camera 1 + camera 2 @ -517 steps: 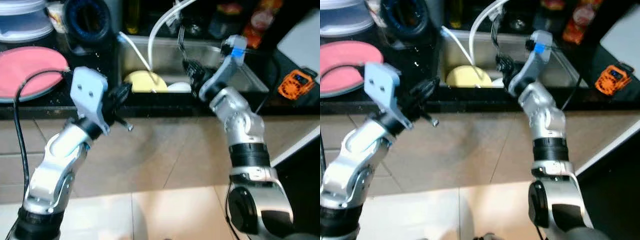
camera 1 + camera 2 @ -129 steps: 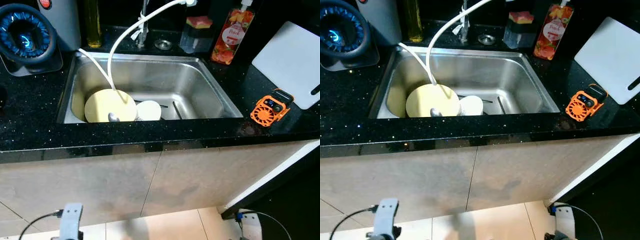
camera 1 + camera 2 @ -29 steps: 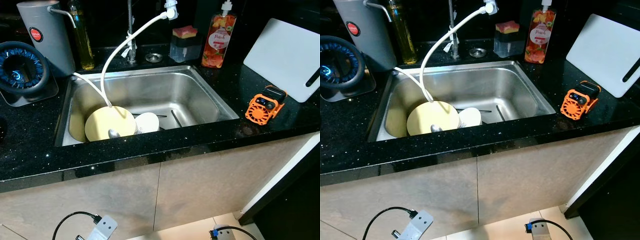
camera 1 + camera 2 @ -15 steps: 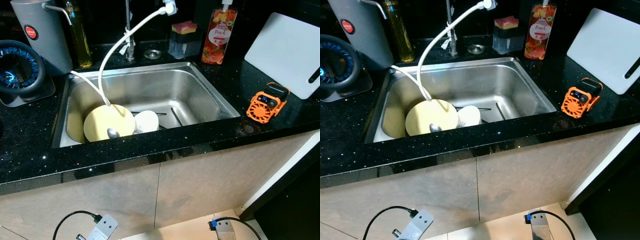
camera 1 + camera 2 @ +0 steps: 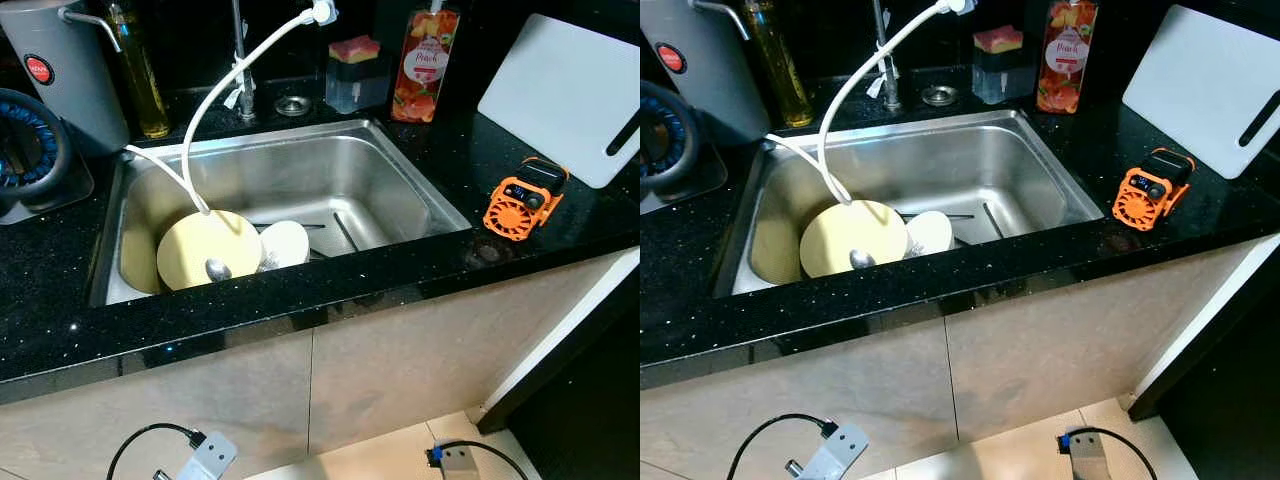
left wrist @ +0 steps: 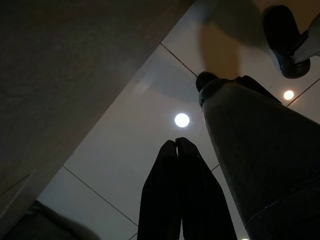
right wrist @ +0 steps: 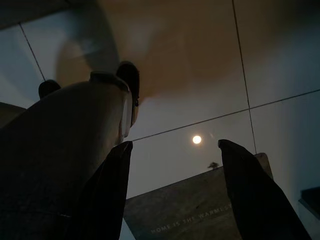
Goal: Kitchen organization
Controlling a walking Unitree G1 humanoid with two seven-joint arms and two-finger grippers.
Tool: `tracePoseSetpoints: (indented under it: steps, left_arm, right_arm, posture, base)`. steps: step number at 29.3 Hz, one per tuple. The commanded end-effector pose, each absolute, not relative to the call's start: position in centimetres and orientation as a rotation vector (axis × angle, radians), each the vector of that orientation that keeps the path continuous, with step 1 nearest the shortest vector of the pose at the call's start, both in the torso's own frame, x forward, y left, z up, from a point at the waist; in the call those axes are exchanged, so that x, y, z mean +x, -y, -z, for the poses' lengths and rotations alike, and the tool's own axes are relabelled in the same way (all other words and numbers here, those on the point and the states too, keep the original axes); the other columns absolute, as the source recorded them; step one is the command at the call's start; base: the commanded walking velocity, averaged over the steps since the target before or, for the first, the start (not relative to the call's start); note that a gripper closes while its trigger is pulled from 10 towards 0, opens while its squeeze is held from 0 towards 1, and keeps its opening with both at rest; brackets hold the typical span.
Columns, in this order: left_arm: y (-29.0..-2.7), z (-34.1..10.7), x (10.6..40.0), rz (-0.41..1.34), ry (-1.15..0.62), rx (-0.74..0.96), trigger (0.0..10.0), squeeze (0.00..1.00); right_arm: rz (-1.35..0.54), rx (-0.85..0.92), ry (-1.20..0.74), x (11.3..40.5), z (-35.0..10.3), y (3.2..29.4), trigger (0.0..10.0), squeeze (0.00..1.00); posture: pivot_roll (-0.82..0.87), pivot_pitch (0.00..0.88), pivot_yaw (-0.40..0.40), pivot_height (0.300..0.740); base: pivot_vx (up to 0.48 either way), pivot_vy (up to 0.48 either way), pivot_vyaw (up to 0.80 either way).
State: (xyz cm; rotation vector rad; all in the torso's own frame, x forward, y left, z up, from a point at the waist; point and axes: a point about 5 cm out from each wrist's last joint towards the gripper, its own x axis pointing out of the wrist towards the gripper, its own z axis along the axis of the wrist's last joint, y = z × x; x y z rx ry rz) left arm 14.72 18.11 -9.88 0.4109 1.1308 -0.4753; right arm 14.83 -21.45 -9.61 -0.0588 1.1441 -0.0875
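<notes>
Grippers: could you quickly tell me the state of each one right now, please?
Left gripper: closed, holding nothing, pointing at the floor.
Right gripper: open, holding nothing.

Black speckled countertop point(image 5: 250, 310) surrounds a steel sink point(image 5: 390, 185); right of the sink lie an orange handheld fan point(image 5: 523, 201) and a white cutting board point(image 5: 560, 95); behind the sink stand a peach soap bottle point(image 5: 417, 65) and a sponge holder point(image 5: 351, 75); left of the sink, a grey kettle point(image 5: 55, 80).

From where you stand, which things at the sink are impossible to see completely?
- Metal spoon: handle hidden behind the front edge of the steel sink.
- White cutting board: cut off by the right edge, eye views.
- Blue-ringed black appliance: cut off by the left edge.
- Peach soap bottle: small print unreadable.
</notes>
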Motion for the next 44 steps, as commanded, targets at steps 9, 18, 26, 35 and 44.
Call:
tracePoseSetpoints:
  steps: [9, 18, 26, 35, 44]
  left_arm:
    - [-17.8, 11.5, 9.8, 0.500, -1.293, 0.376, 10.0, 0.00]
    - [-17.9, 11.5, 9.9, 0.500, -1.305, 0.381, 10.0, 0.00]
    - [-18.1, 11.4, 10.1, 0.494, -1.302, 0.385, 10.0, 0.00]
    - [-18.0, 11.4, 10.0, 0.499, -1.299, 0.388, 10.0, 0.00]
    - [-18.0, 11.5, 9.8, 0.507, -1.309, 0.395, 10.0, 0.00]
  right_arm:
    - [0.076, -0.059, -1.138, 15.2, 9.5, 21.6, 10.0, 0.00]
    - [0.073, -0.064, -1.167, 13.7, 10.0, 21.6, 10.0, 0.00]
    - [0.059, -0.059, -1.193, 12.4, 10.5, 20.9, 10.0, 0.00]
    - [0.042, -0.075, -1.202, 12.2, 10.6, 20.6, 10.0, 0.00]
    - [0.031, -0.080, -1.200, 12.1, 10.6, 20.7, 10.0, 0.00]
  posture:
    - [0.04, 0.061, -0.002, 0.740]
    - [0.06, 0.070, 0.005, 0.740]
    - [0.07, 0.072, -0.003, 0.740]
    - [0.08, 0.064, -0.008, 0.740]
    - [0.08, 0.058, -0.010, 0.740]
  base:
    - [0.000, 0.000, 0.00]
    - [0.000, 0.000, 0.00]
    - [0.000, 0.000, 0.00]
    - [0.000, 0.000, 0.00]
    - [0.000, 0.000, 0.00]
